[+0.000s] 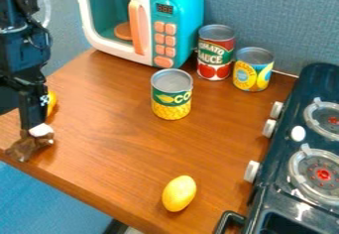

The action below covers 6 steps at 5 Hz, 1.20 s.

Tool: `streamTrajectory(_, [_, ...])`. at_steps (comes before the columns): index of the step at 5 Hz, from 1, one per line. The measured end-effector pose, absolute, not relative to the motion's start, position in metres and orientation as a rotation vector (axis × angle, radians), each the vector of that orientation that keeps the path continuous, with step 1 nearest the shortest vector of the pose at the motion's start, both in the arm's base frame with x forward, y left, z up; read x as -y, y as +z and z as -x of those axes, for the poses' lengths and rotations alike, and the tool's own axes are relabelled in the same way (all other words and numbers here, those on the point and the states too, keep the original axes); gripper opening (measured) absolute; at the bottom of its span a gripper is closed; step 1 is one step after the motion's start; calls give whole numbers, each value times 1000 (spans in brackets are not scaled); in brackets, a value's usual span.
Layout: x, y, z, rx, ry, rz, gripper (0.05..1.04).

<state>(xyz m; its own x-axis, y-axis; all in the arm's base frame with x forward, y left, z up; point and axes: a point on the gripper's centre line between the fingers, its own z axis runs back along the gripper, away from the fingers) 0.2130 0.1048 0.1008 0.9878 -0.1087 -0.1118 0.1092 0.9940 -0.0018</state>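
Gripper — at brown thing (cans labelled).

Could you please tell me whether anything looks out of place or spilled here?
Only one thing looks slightly odd: the brown-and-white item below the gripper sits right at the edge of the table, so it seems precariously placed. The three cans stand upright, and I see no spill.

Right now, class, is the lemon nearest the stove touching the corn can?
No, the lemon lies on the wooden counter nearer the camera, well apart from the corn can.
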Motion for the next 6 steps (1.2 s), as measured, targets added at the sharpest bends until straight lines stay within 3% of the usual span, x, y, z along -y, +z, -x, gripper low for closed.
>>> streamTrajectory(1, [-104,95,-211,-134,-104,6,997])
streamTrajectory(2, [-119,72,-211,-203,-72,-65,997])
streamTrajectory(3, [-125,61,-217,-220,-68,-82,997])
streamTrajectory(6, [-129,12,-222,-307,-48,-49,967])
